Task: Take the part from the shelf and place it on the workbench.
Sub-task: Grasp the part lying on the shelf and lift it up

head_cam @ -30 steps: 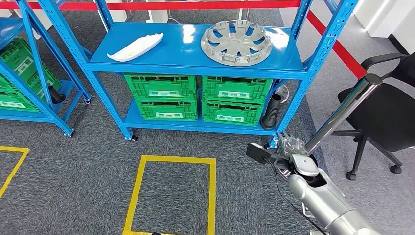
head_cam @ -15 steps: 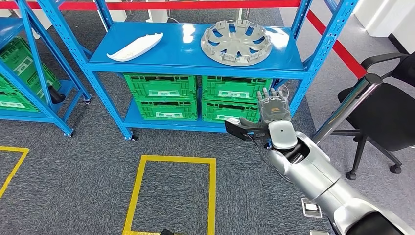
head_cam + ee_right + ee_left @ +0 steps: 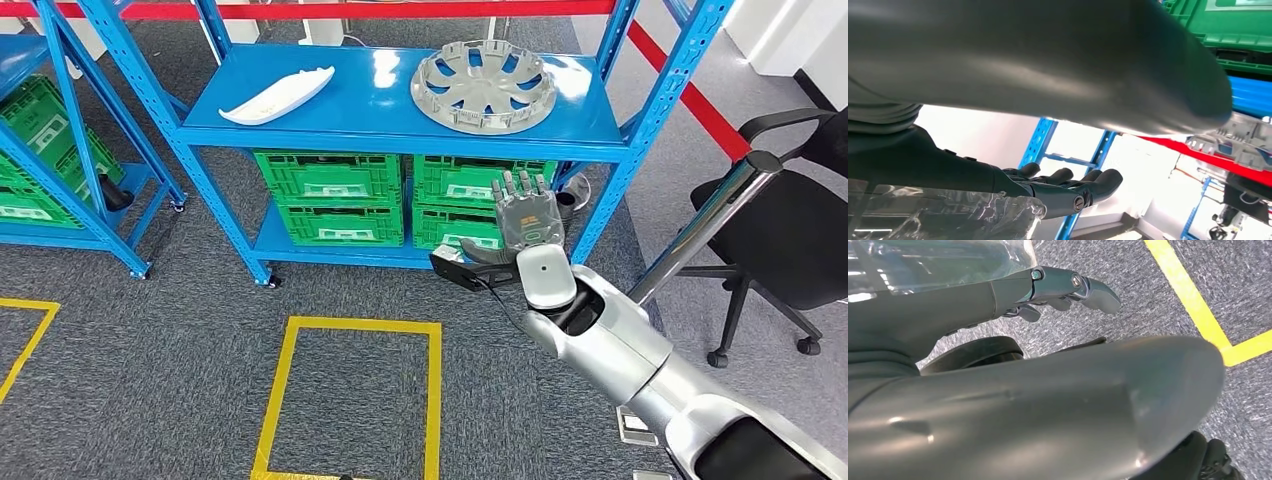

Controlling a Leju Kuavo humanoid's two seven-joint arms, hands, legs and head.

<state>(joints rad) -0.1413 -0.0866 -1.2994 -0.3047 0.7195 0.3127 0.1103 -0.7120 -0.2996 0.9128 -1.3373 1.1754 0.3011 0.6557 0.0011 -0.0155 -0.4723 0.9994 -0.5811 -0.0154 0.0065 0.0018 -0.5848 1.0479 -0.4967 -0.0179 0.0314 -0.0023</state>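
A grey wheel cover (image 3: 482,86) lies on the right of the blue shelf (image 3: 300,135), and a white elongated part (image 3: 277,96) lies on its left. My right hand (image 3: 525,215) is raised in front of the lower green crates, below the shelf board and under the wheel cover. Its fingers point up, spread, with nothing in them. In the right wrist view the dark fingers (image 3: 1073,186) reach out straight, with the shelf post behind them. My left hand (image 3: 1068,287) hangs over the grey carpet, fingers loosely extended and holding nothing.
Several green crates (image 3: 340,195) fill the shelf's lower level, with a black tube (image 3: 555,228) at its right end. A black chair (image 3: 790,230) and a slanted silver pole (image 3: 700,230) stand to the right. A second blue rack (image 3: 60,150) is at left. A yellow floor square (image 3: 350,395) lies in front.
My right hand has risen from near the floor and moved left, now standing in front of the green crates with fingers pointing up.
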